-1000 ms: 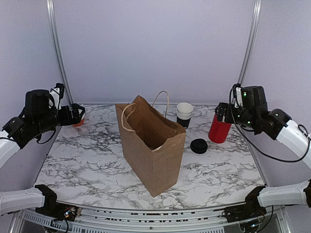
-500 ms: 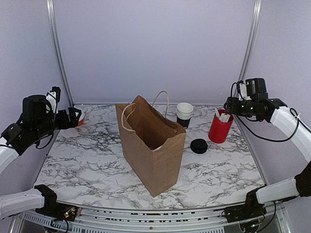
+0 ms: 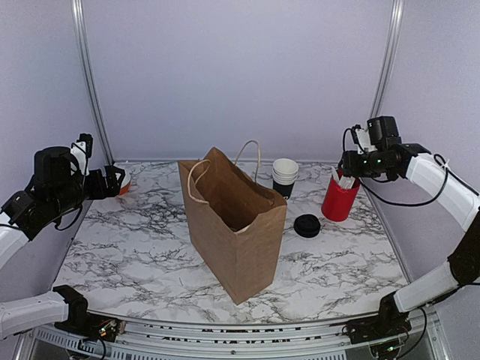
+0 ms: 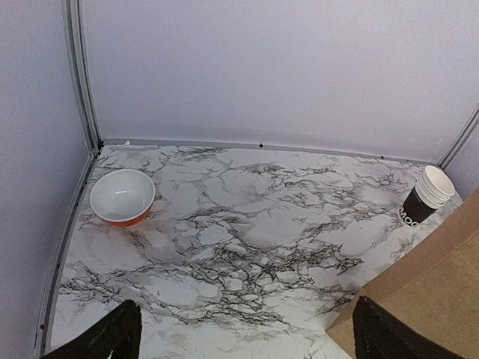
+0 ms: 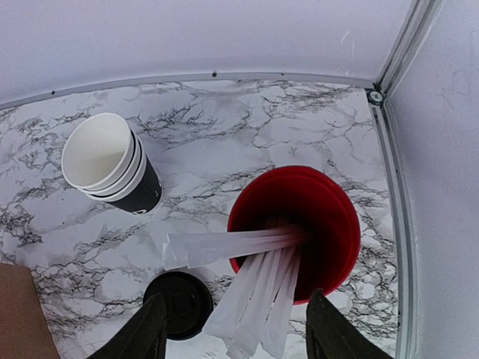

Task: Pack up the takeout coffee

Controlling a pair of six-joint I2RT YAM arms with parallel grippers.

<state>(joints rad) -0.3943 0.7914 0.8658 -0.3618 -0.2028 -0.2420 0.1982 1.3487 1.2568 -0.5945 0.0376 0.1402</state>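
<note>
Broadly, the marbled counter (image 3: 135, 255) carries a brown bag (image 3: 236, 240) standing open at its middle. Near the back right corner a red tub (image 3: 337, 201) holds white wrapped sticks (image 5: 254, 292). The right fingers (image 5: 150, 333) hang just above it, parted on either side of the sticks, seemingly clasping none. Behind the bag stand nested cups (image 3: 285, 176), black with white print outside, white inside. The lid (image 3: 307, 225), round black plastic, lies flat on the counter between bag and tub, in front of the cups. The left fingers (image 4: 112, 336) are spread wide, empty.
</note>
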